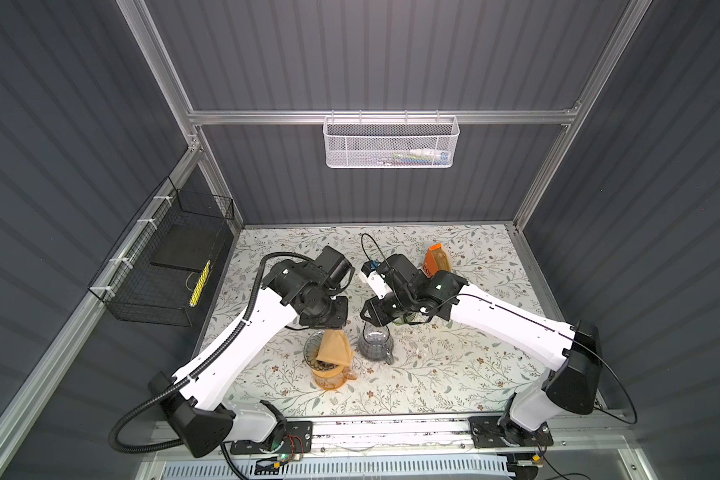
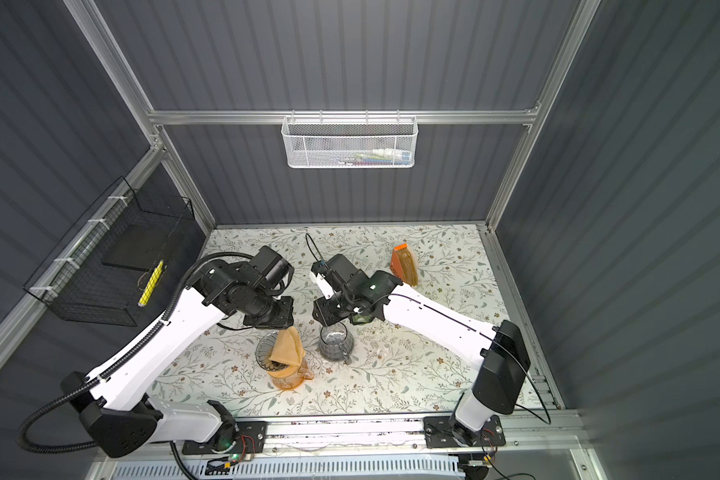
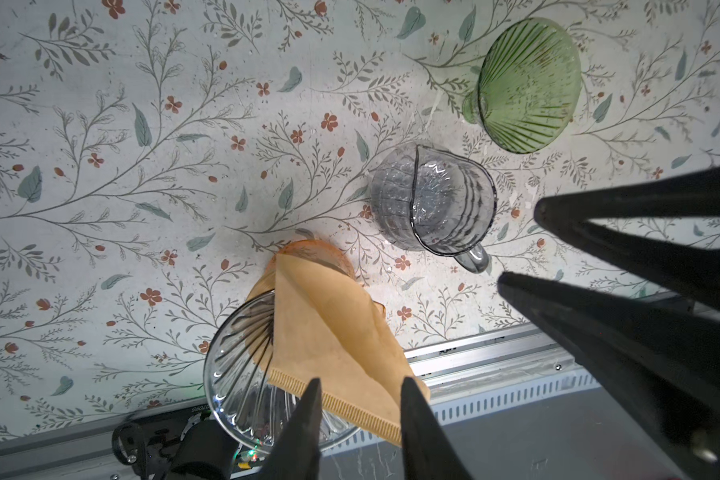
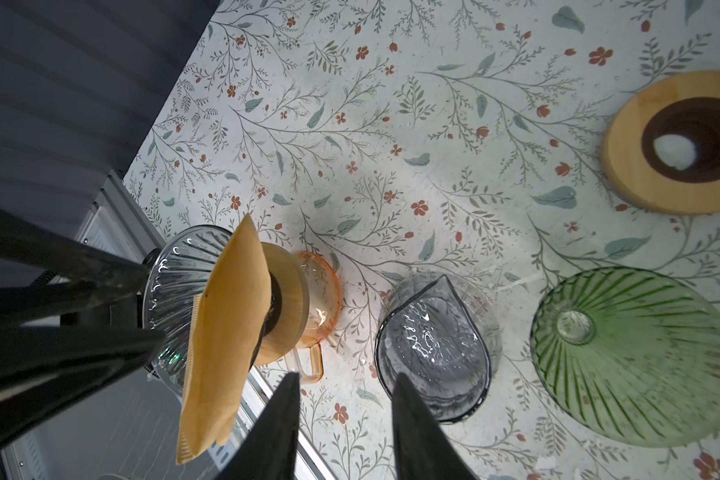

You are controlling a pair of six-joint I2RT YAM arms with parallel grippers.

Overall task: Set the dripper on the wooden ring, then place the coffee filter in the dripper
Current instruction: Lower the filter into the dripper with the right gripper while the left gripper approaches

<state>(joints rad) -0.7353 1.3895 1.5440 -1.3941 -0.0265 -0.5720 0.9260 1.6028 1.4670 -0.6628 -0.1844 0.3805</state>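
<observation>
A brown paper coffee filter (image 1: 334, 345) (image 3: 333, 345) (image 4: 225, 324) leans folded and slanted in the clear ribbed glass dripper (image 1: 311, 348) (image 3: 233, 374) (image 4: 175, 282), with its seamed edge sticking out over the rim. The dripper rests on a wooden ring on an orange pitcher (image 1: 329, 379) (image 4: 321, 291). My left gripper (image 3: 362, 380) hangs just above the filter's seamed edge, open, its fingertips either side of the paper without pinching it. My right gripper (image 4: 347, 375) is open and empty, above the table beside the grey pitcher.
A grey glass pitcher (image 1: 376, 345) (image 3: 433, 203) stands right of the dripper. A green ribbed glass cone (image 3: 528, 83) (image 4: 636, 353), wide mouth up, and a loose wooden ring (image 4: 641, 174) lie beyond it. An orange filter pack (image 1: 435, 262) stands at the back right. The metal rail (image 3: 495, 353) runs along the front.
</observation>
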